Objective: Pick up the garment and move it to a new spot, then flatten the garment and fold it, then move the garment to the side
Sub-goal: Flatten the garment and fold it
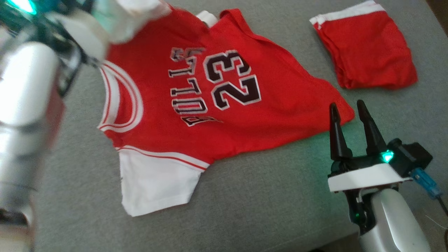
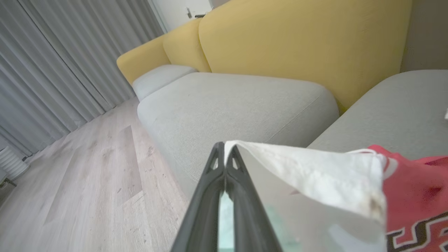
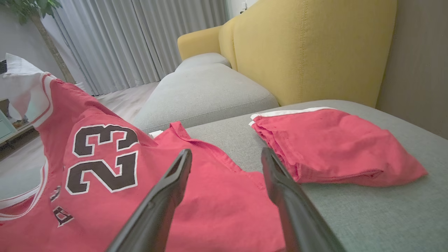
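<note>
The jersey (image 1: 287, 94) is red, with white sleeves, white-and-red trim, and a black number 23 and letters outlined in white. The shorts (image 1: 371, 56) are red with a white band. The sofa seat (image 1: 266, 203) is grey, its backrest (image 3: 315, 52) yellow. The curtains (image 2: 52, 70) are grey, the floor (image 2: 87, 182) is pale wood with grain.

Jersey (image 1: 280, 94): matt red cloth, white cloth sleeve, stitched number patches. Shorts (image 1: 367, 59), upper right: same matt red cloth, white trim. Sofa seat (image 1: 262, 203): grey coarse-woven fabric. Backrest (image 2: 297, 45): yellow fabric, finer weave. Floor (image 2: 87, 182): pale wood-grain planks, low sheen. Curtains (image 2: 52, 63): grey pleated cloth. Right gripper (image 1: 346, 105): dark matt plastic. Left forearm (image 1: 24, 87): glossy pale shell.
</note>
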### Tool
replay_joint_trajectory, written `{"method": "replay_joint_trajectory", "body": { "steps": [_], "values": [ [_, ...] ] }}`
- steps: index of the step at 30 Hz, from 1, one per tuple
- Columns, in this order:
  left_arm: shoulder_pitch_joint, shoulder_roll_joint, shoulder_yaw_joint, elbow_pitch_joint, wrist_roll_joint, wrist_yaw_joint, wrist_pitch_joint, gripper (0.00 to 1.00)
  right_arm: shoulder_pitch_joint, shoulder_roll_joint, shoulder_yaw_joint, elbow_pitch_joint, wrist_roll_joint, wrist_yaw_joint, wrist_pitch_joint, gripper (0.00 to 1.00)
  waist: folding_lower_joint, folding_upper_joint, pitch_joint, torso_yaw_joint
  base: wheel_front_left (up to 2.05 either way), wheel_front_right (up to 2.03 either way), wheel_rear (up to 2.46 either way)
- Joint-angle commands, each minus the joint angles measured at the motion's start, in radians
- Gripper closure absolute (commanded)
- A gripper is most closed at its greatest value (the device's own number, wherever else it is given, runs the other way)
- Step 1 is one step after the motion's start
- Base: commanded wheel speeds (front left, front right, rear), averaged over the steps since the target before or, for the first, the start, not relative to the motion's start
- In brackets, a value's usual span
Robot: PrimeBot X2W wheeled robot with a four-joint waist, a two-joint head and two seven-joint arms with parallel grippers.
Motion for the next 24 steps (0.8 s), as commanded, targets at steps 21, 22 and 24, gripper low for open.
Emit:
{"method": "replay_joint_trajectory", "body": {
  "steps": [21,22,24],
  "values": [
    [-0.379,0.064,0.051,0.367,0.044,0.084,-0.112,0.0,-0.072,-0.006,0.079,-0.052,0.042,-0.001,-0.01,0.0,-0.0001,0.0,0.133,-0.085,0.0,0.0,0.0],
    [-0.378,0.058,0.048,0.381,0.041,0.078,-0.124,0.0,-0.073,-0.006,0.076,-0.053,0.038,-0.001,-0.01,0.0,-0.0001,0.0,0.131,-0.075,0.0,0.0,0.0],
    [-0.378,0.045,0.045,0.403,0.034,0.068,-0.148,0.0,-0.074,-0.006,0.068,-0.053,0.031,-0.001,-0.01,0.0,-0.0001,0.0,0.125,-0.055,0.0,0.0,0.0]
  ]
}}
